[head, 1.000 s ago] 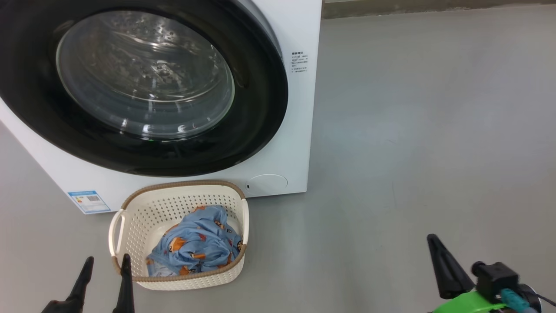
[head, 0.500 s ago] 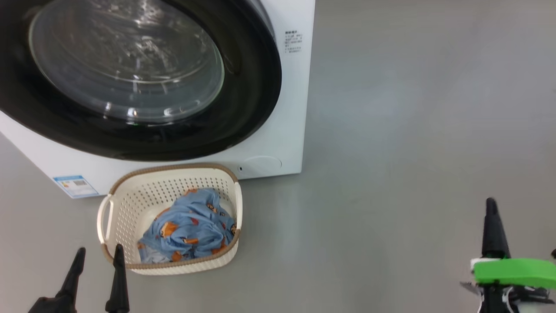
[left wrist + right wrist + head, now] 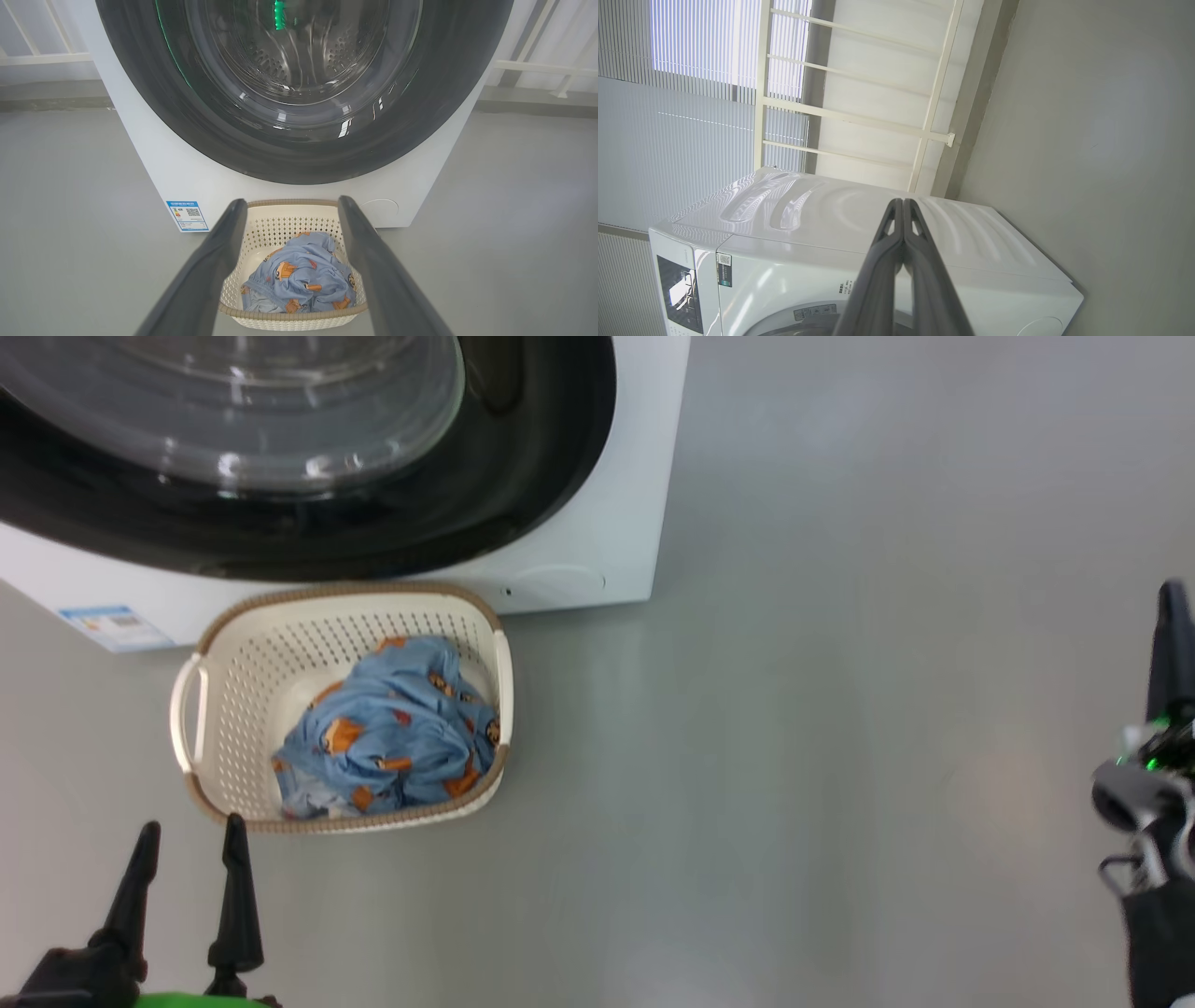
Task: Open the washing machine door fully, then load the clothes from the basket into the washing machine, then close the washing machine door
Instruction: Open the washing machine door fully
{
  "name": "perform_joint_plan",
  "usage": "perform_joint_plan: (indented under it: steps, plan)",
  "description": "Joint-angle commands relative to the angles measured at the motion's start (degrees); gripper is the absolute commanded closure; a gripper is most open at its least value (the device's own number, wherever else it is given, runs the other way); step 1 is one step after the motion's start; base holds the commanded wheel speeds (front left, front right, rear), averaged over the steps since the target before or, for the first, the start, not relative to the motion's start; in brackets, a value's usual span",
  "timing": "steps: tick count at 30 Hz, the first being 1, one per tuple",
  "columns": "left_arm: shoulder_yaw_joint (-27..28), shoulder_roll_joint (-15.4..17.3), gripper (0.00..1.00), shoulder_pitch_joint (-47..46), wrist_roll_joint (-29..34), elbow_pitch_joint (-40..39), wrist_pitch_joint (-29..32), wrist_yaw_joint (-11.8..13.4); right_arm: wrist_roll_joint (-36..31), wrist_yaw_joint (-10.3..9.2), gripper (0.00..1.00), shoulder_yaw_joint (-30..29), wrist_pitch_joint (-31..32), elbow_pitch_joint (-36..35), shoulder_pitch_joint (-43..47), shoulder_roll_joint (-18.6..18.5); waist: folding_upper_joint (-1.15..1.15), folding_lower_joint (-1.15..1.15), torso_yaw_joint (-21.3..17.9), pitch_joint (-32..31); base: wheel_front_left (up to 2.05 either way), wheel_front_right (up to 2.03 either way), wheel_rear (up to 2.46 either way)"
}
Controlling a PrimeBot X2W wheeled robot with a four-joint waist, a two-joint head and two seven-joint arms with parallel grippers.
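Head view, near first: left gripper (image 3: 190, 823) at 7 o'clock, fingers spread wide with nothing between them, tips just short of the basket (image 3: 280, 644). Right gripper (image 3: 1172, 616) is at the 3 o'clock edge, blurred. In the right wrist view its fingers (image 3: 887, 261) are pressed together and empty.

The basket stands on the grey floor (image 3: 840, 709) at 9 o'clock, far rim at the foot of the washing machine (image 3: 597, 523); can't tell if they touch. The clothes (image 3: 392, 728) are bunched in its 4 o'clock half.

The washing machine is at 11 o'clock. The washing machine door (image 3: 523, 476) looks shut, flush with the front. Blue label (image 3: 112, 625) is low on the front toward 9 o'clock, round flap (image 3: 560, 583) toward 3.

Left wrist view: the basket and the clothes show between the spread fingers, the door at 12.
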Motion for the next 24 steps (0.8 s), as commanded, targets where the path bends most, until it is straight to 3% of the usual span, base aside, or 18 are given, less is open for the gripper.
perform_joint_plan:
  steps: [1, 14, 24]
  plan:
    - [1.8, 0.8, 0.0, -1.9, -0.3, -2.1, -0.4, 0.3, 2.4, 0.09, 1.0, 0.1, 3.0, -1.1, -2.7, -1.9, 0.0, 0.0, 1.1, 5.1, 0.0, 0.0, 0.0]
    - [0.3, 0.8, 0.0, -6.1, 1.5, -4.0, -0.4, -0.9, 2.8, 0.09, 1.0, 1.7, 20.2, 4.0, -20.3, -5.7, 0.0, 0.0, 3.8, 14.3, 0.0, 0.0, 0.0]
    - [-1.9, 0.8, 0.0, -6.9, -0.5, -3.2, -0.4, -0.7, -0.7, 0.09, 1.0, 6.4, 27.4, 3.6, -33.6, -7.9, 0.0, 0.0, 8.4, 16.8, 0.0, 0.0, 0.0]
